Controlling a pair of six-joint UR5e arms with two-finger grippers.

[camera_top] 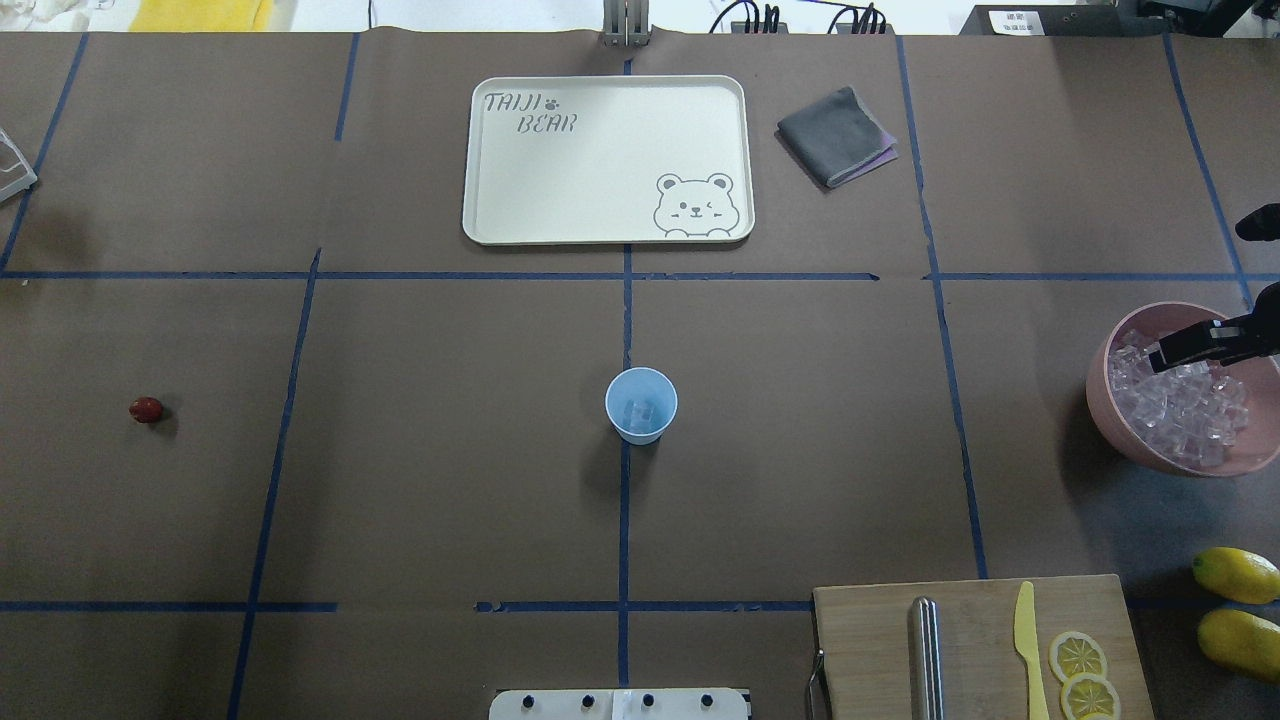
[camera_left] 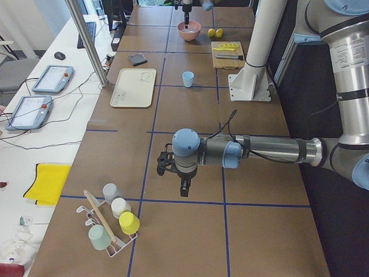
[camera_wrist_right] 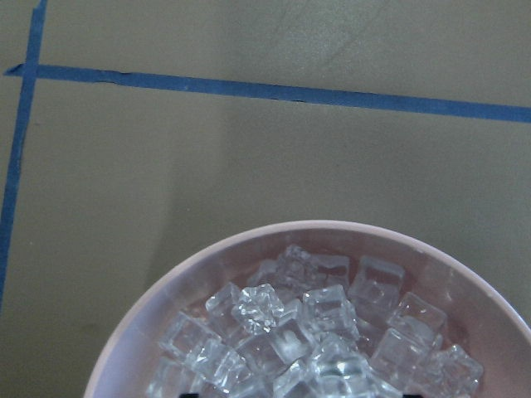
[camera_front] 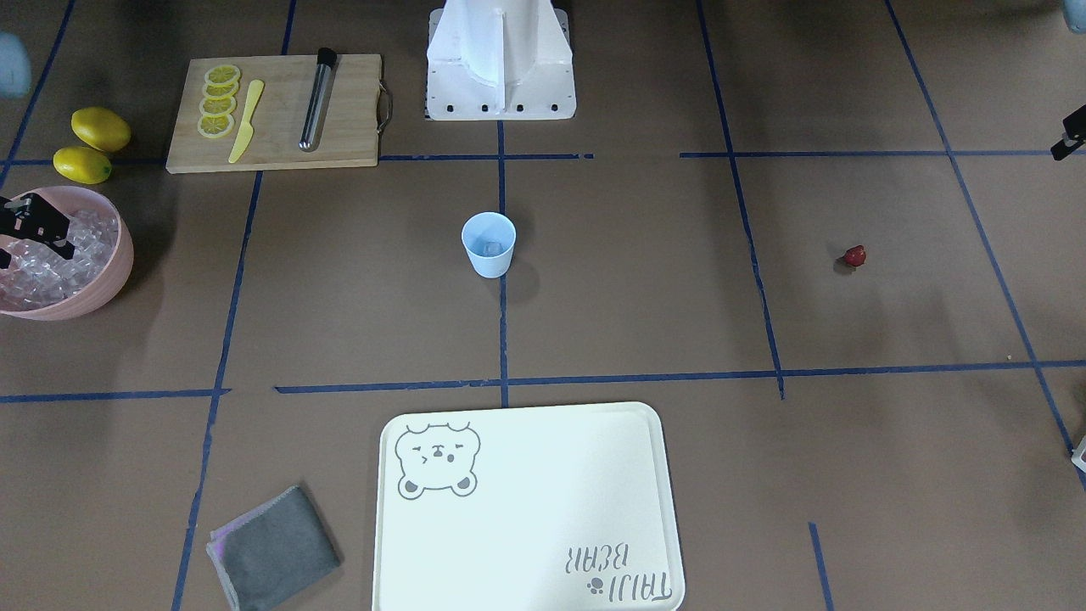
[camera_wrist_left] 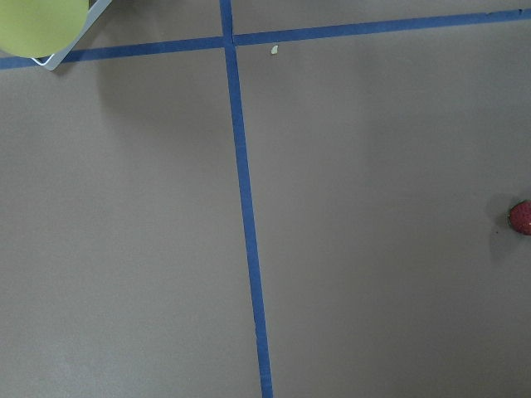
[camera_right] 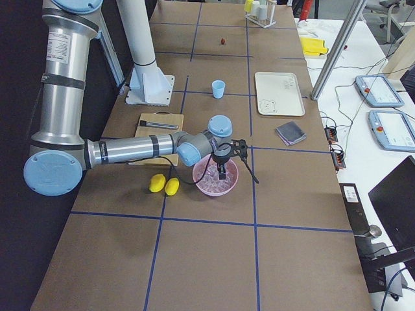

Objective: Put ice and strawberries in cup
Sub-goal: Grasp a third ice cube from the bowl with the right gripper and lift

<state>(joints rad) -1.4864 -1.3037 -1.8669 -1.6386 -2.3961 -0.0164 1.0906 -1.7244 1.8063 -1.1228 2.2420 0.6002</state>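
You seem to have ice [camera_top: 640, 410] in the cup [camera_front: 489, 263], the strawberry [camera_top: 146, 409] waits well apart, and I cannot tell whether the left gripper [camera_left: 183, 188] or the right gripper [camera_top: 1186, 347] is open or closed.

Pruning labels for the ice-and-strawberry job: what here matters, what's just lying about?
Job: small pale blue plastic cup; clear ice cubes in the round pink bowl; small dark red strawberry.
Lying about: cream bear-print tray; folded grey cloth; wooden cutting board with lemon slices, yellow knife, metal tube; two yellow lemons.
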